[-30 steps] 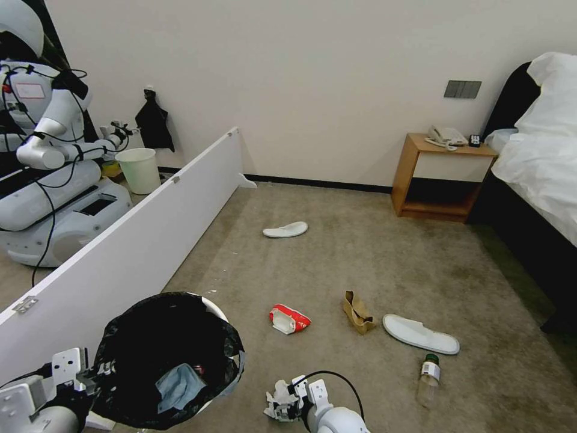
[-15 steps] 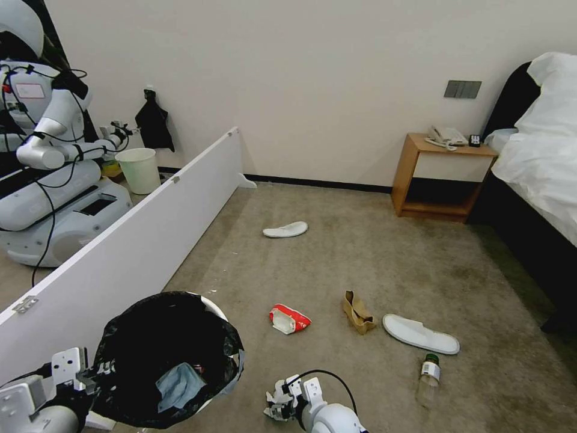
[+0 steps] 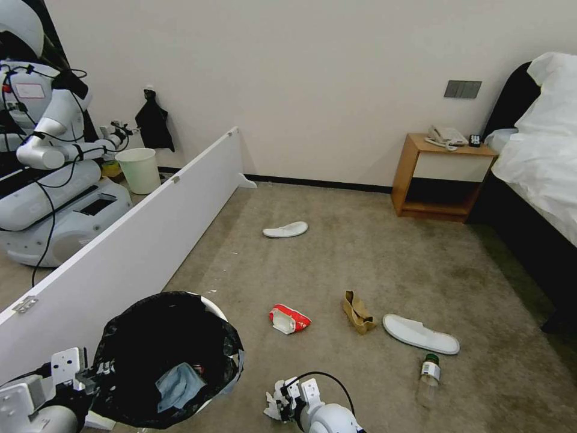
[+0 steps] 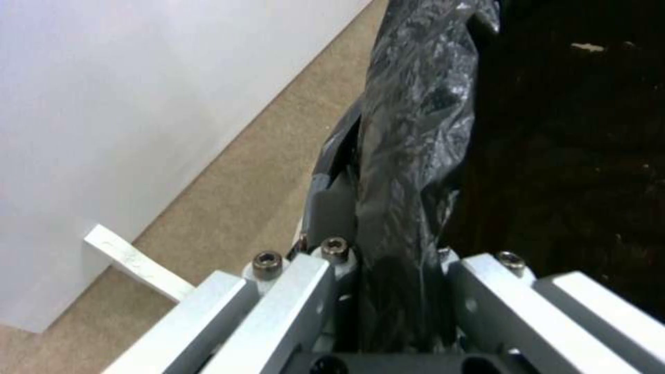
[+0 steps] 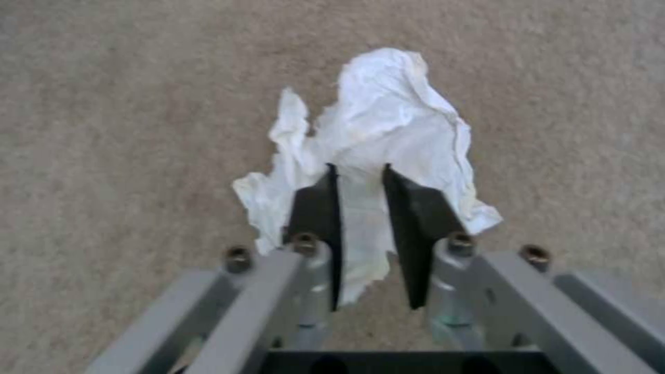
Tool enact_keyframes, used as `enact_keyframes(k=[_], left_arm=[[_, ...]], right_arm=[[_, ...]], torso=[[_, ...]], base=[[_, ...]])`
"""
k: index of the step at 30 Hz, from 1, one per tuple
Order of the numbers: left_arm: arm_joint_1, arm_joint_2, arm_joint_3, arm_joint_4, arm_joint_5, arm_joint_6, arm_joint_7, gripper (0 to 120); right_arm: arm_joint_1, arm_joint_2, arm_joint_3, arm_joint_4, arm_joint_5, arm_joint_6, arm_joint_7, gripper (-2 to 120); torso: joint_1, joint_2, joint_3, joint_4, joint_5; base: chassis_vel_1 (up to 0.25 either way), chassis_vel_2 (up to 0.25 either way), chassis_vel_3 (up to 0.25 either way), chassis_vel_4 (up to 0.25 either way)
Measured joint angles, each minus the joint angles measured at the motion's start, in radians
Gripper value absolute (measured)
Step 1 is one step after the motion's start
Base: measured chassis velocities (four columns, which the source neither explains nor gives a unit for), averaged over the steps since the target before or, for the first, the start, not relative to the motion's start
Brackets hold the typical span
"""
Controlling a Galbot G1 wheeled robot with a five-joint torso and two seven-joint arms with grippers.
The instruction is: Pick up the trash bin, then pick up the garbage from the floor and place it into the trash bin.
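On the carpet (image 5: 104,130), right claw (image 5: 360,179) closes on tissue (image 5: 388,119); left claw (image 4: 388,270) grips trash bin (image 3: 162,355).

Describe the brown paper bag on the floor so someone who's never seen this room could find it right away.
Start at the wooden nightstand beside the bed and come forward across the carpet toward the robot. The brown paper bag lies crumpled between the red-and-white wrapper and the nearer white slipper. It is the only tan piece of litter there.
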Motion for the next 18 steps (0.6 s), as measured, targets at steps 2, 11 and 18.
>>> enact_keyframes(k=[2,11,18], left_arm=[[0.000,0.000,0.000,-0.001,0.000,0.000,0.000,3],[0.000,-0.001,0.000,-0.002,-0.002,-0.001,0.000,3],[0.002,0.000,-0.004,-0.003,-0.007,-0.002,0.000,3]], right_arm=[[-0.001,-0.002,0.004,-0.003,0.000,0.000,0.000,9],[-0.003,-0.012,0.021,-0.016,0.009,0.000,-0.001,0],[0.001,-0.021,0.026,-0.020,0.008,0.004,-0.013,0]], torso=[[0.000,0.000,0.000,0.0000,0.0000],[0.000,0.000,0.000,0.0000,0.0001],[0.000,0.000,0.000,0.0000,0.0001]], base=[[0.000,0.000,0.000,0.000],[0.000,0.000,0.000,0.000],[0.000,0.000,0.000,0.000]])
